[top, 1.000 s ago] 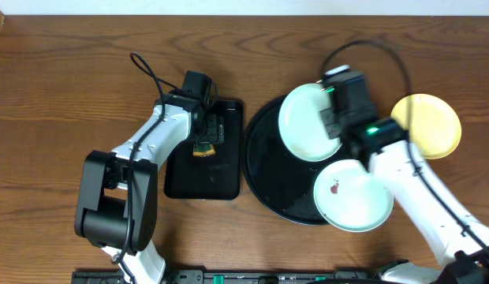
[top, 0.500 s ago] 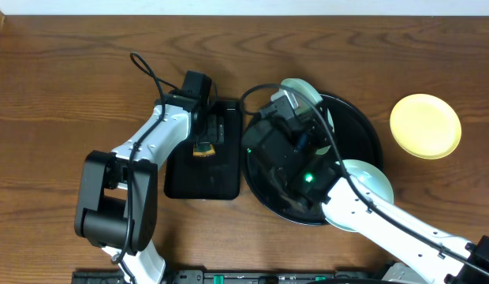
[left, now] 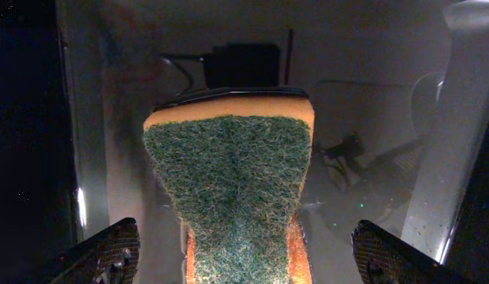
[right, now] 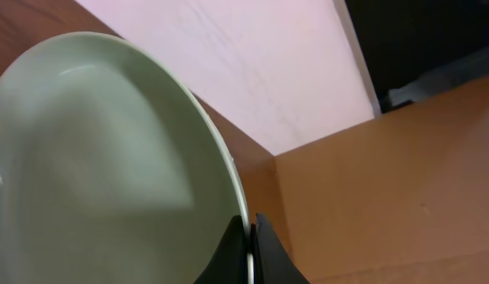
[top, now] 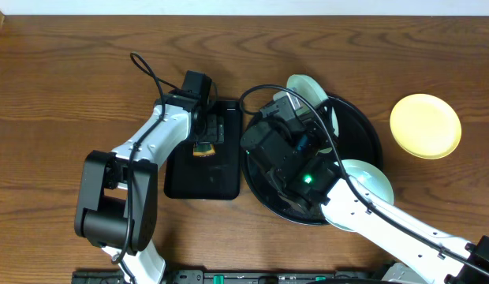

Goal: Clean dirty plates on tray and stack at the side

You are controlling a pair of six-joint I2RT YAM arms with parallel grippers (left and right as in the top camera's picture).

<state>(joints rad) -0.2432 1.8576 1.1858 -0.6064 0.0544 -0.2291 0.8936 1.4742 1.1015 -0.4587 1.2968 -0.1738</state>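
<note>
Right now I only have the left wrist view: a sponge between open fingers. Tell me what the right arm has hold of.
Observer: The right gripper is shut on the rim of a pale mint plate.
Operator: Give me where that plate is.
Observer: Seen from overhead, it shows at the far edge of the round black tray, mostly hidden under the right arm.
Operator: Tell me where the yellow plate is.
Observer: The yellow plate lies flat on the table, to the right of the tray and apart from it.
</note>
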